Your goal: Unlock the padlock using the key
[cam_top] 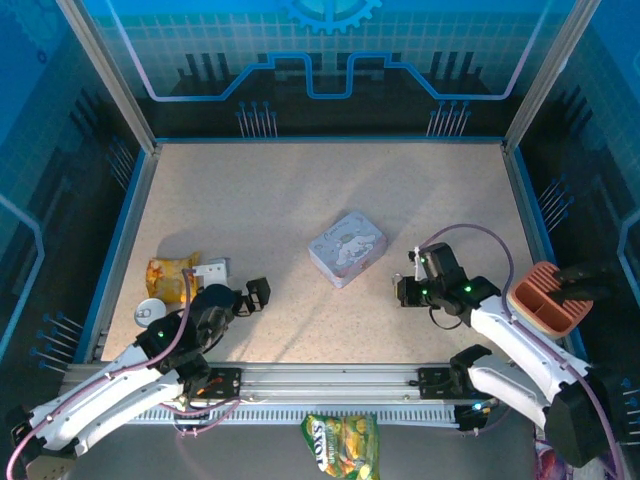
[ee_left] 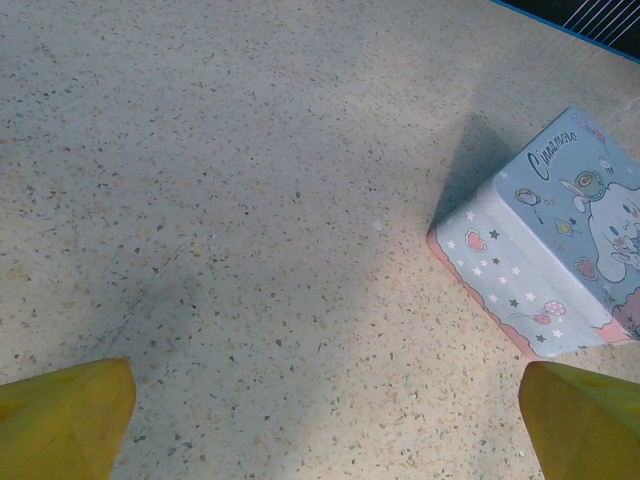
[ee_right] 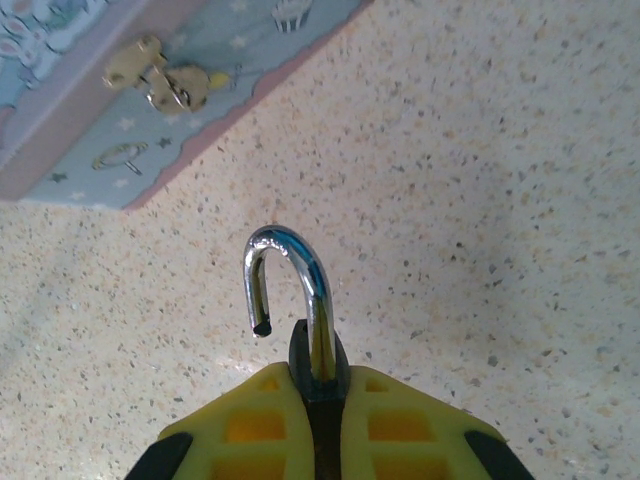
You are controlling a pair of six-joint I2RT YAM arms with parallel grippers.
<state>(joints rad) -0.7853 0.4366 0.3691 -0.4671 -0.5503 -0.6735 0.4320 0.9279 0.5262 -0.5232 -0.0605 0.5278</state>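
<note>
My right gripper (ee_right: 318, 385) is shut on the padlock (ee_right: 318, 350), with the dark body pinched between the yellow fingers. Its shiny shackle (ee_right: 300, 270) sticks out forward, and the free end hangs loose, out of the body. From above, the right gripper (cam_top: 415, 285) holds it just right of the lilac tin, slightly above the table. The key is hidden or out of view. My left gripper (cam_top: 255, 293) stands open over bare table left of the tin. In the left wrist view its yellow fingertips (ee_left: 70, 415) sit far apart with nothing between them.
The lilac cartoon tin (cam_top: 347, 247) lies mid-table, its brass latch (ee_right: 160, 80) facing the right gripper. A yellow snack packet (cam_top: 170, 275) and a white round item (cam_top: 150, 310) lie at the left. An orange basket (cam_top: 545, 297) sits at the right edge.
</note>
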